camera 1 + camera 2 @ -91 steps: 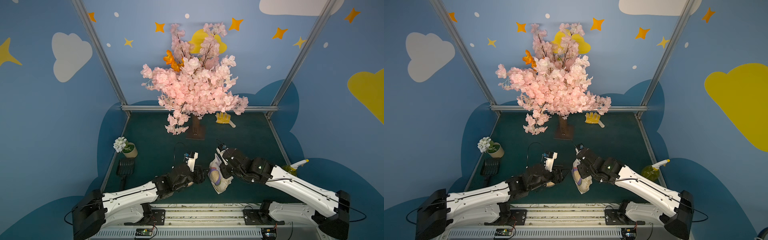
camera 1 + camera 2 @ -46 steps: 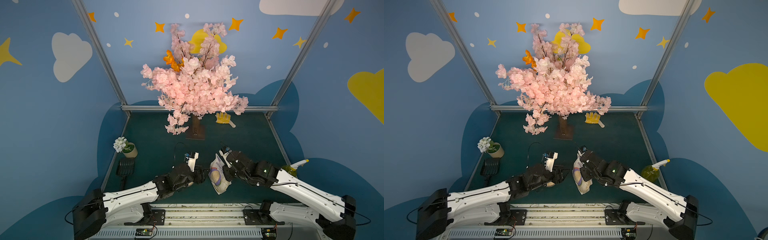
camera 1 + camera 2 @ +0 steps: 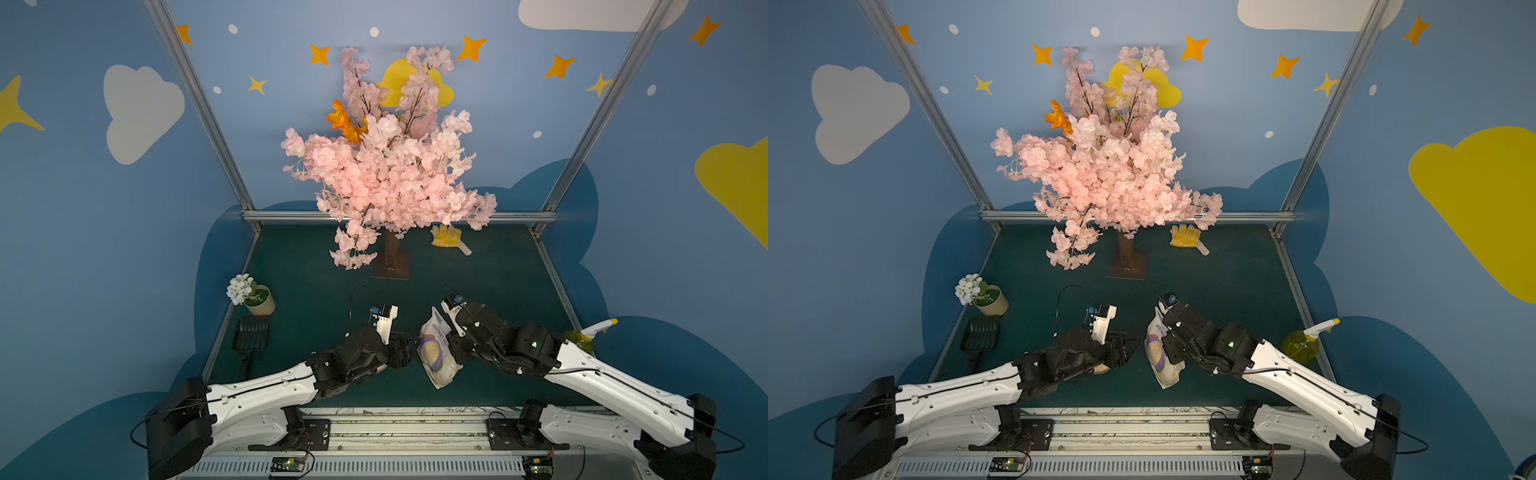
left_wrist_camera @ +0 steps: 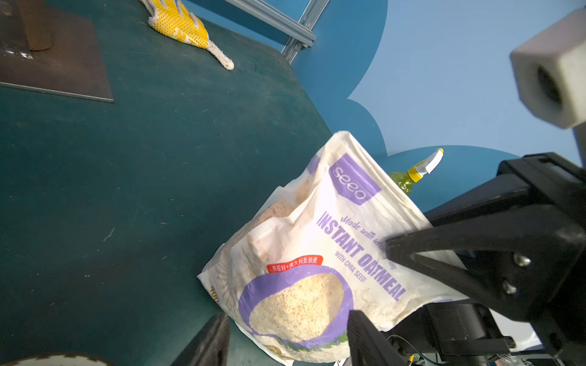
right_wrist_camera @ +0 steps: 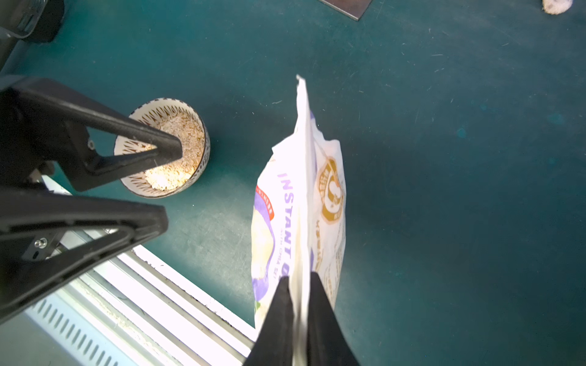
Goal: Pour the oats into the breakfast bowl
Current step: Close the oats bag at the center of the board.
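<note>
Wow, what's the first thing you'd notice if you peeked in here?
The big pink blossom tree standing at the back middle of the dark green table. Next, the crinkly white-and-purple plastic oatmeal bag near the front, pinched by the right gripper, and beside it a small cream patterned bowl holding oats.

dim top views bow at the edges; the rail [image 5: 165, 285] glares white, overexposed.
</note>
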Available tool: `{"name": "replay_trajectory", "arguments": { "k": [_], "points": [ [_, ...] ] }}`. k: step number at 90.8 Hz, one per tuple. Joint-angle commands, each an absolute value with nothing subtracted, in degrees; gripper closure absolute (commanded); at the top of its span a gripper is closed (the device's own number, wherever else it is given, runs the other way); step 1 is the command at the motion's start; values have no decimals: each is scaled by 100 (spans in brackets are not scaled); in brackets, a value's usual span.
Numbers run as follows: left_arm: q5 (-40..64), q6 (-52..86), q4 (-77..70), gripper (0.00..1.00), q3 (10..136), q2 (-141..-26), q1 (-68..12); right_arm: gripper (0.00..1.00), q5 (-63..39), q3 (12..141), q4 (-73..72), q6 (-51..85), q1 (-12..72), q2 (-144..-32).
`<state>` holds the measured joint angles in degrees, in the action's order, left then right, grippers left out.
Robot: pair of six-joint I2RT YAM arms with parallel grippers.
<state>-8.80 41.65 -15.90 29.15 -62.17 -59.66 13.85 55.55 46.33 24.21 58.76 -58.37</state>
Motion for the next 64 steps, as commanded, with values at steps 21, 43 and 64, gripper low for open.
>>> {"name": "replay_trajectory", "arguments": {
  "k": [21,43,64],
  "points": [
    [-887,4158,-1670,37,3059,-6247,-5988,100,1356,5395,5007,2582,5941,-5593],
    [-950,4067,-1583,37,3049,-6109,-5994,47,1474,5403,5019,2622,5959,-5316],
    [-1077,3518,-1083,35,3127,-5458,-5994,16,2089,5327,4537,2515,5931,-4486]
  ]
}}
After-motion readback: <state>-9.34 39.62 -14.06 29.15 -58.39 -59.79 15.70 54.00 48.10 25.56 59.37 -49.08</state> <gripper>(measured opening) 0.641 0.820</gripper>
